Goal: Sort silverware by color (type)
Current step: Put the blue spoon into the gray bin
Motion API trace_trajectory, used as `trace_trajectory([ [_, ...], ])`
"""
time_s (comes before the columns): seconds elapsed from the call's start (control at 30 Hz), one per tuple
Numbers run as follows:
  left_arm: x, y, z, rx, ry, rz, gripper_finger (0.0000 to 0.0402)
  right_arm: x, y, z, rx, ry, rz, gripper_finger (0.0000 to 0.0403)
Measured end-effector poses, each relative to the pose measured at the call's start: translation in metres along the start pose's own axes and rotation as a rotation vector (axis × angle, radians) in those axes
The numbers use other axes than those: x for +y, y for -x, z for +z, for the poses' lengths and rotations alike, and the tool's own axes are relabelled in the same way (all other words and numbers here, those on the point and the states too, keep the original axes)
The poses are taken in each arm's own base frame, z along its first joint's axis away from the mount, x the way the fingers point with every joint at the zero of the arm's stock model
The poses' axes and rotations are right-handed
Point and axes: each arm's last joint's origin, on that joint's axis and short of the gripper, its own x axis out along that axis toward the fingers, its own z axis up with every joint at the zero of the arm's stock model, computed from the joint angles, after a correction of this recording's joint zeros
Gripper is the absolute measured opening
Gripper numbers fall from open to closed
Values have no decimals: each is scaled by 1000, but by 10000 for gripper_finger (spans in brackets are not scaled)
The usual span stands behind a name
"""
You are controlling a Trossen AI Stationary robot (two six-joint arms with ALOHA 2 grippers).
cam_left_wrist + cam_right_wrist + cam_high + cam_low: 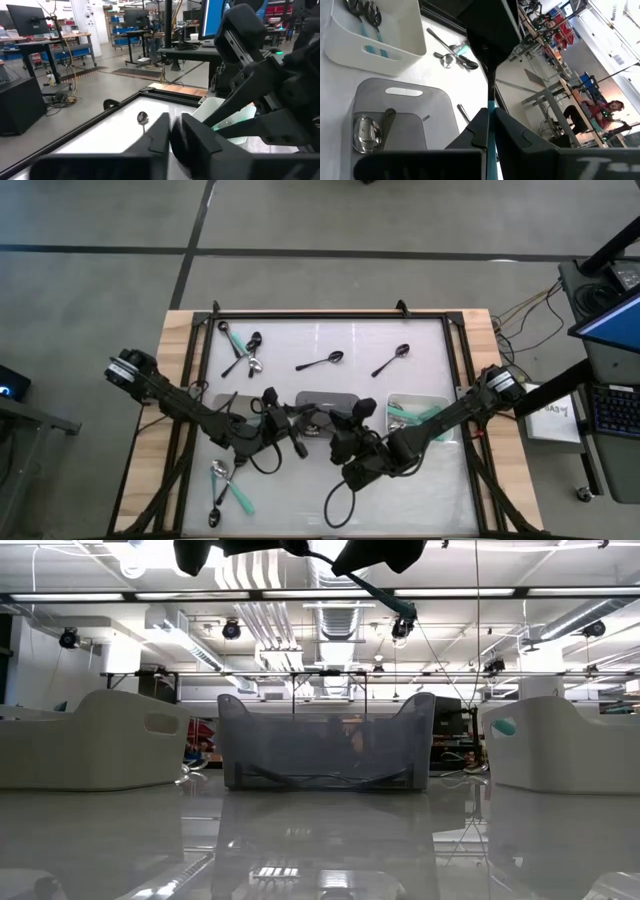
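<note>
While my right gripper hangs over the middle of the table, its fingers are pressed together on a mint-green spoon, whose long axis runs straight out along the fingers; the bowl is at the far end. My left gripper hovers just beside it, fingers drawn nearly together with the spoon's black bowl end between them. Below me stand three trays: a grey tray holding one silver spoon and a darker piece beside it, a white tray with at least two spoons, and another white tray showing mint green inside. On the glossy white table, two black spoons lie apart, each pointing its bowl toward the right, far side. A cluster of at least four sits at the far left corner, and three more lie near the front left. Beyond are desks, monitors, ceiling lights and a seated person in red.
</note>
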Motion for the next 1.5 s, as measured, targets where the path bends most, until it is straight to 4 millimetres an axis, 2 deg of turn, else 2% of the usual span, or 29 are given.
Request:
trace_trajectory([
  [0.07, 0, 0, 1, -1, 7, -17, 10, 0, 0, 0, 0, 3, 0, 9],
  [0.3, 0, 0, 1, 0, 10, -25, 7, 0, 0, 0, -1, 12, 0, 13],
  [0.6, 8, 5, 10, 20, -29, -13, 4, -13, 6, 13, -26, 8, 26, 83],
  [0.77, 23, 13, 19, 61, -100, 61, 4, -19, 9, 17, -15, 26, 30, 102],
  [0.93, 55, 32, 28, 163, -123, 109, 4, -23, 11, 12, 29, 7, 32, 101],
  [1.17, 120, 72, 36, 341, -42, 154, 4, -22, 12, 0, 125, -50, 130, 102],
  [1.33, 154, 96, 49, 432, 85, 37, 4, -20, 12, -2, 166, -112, 215, 95],
  [1.5, 175, 114, 57, 527, 179, -163, 8, -19, 12, -3, 172, -145, 221, 88],
])
